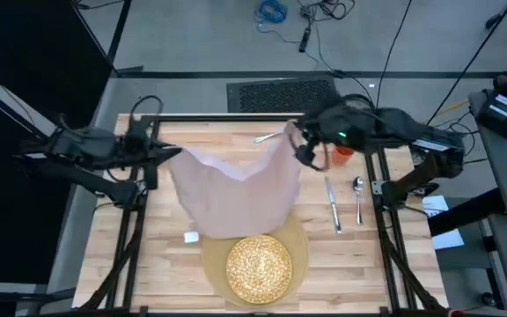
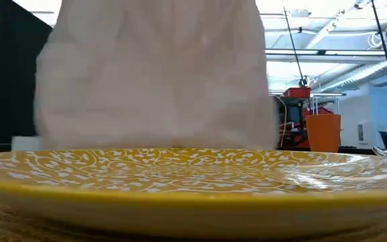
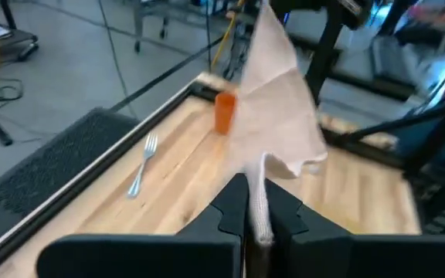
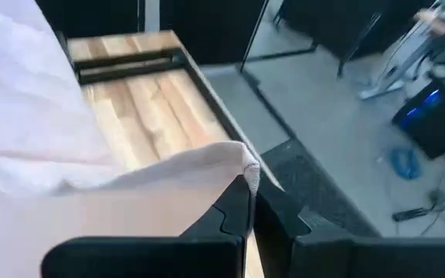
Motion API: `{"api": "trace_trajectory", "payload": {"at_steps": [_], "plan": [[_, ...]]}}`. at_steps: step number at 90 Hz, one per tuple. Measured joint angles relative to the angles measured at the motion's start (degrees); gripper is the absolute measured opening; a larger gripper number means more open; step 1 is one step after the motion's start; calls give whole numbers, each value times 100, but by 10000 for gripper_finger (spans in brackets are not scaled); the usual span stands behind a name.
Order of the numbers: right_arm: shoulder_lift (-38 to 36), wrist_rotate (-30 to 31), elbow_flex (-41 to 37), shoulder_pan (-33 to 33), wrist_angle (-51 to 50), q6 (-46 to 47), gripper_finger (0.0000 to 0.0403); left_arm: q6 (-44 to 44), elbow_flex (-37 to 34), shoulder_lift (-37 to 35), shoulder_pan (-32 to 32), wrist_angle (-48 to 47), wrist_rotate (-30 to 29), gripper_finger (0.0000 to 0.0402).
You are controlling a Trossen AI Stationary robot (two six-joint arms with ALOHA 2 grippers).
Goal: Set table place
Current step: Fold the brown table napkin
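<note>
Your left gripper [image 3: 257, 224] is pinched tight on one corner of the napkin [image 1: 236, 189], with the cloth squeezed between its two fingers [image 3: 226, 212]. Your right gripper [image 4: 251, 197] is pinched tight on another corner the same way, and a small fold of hem sticks out past its fingers [image 4: 234, 208]. Both pairs of fingers are closed almost all the way, because the cloth is so thin.

The napkin is soft and light. It will not break, but it bends and sags. It hangs between your two grippers like a little sheet, up off the table [image 1: 165, 246]. The bottom edge droops down near the plate [image 1: 259, 269]. Corners and hems are good spots to hold, since the cloth is thicker there and less likely to slip out. I think if you let go of one corner, it will flop and bunch up, so lay it down slowly and flat.

The yellow plate sits on the round placemat [image 1: 301, 242] at the near edge of the table. The knife [image 1: 333, 207] and spoon [image 1: 358, 198] lie side by side on the right. The fork [image 1: 268, 136] lies at the far edge, and the orange cup [image 3: 224, 112] stands near your right gripper.
</note>
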Motion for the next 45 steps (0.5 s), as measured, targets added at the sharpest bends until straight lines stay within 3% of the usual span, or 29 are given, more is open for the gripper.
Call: {"api": "trace_trajectory", "payload": {"at_steps": [14,45], "plan": [[0,-940,-858,-829,1023,-404,0,16,-459,-7,345,-213,-404,0],[-2,-1630,-2262,-2139,2371,-996,0,604,-1664,23,1584,341,-293,0]]}}
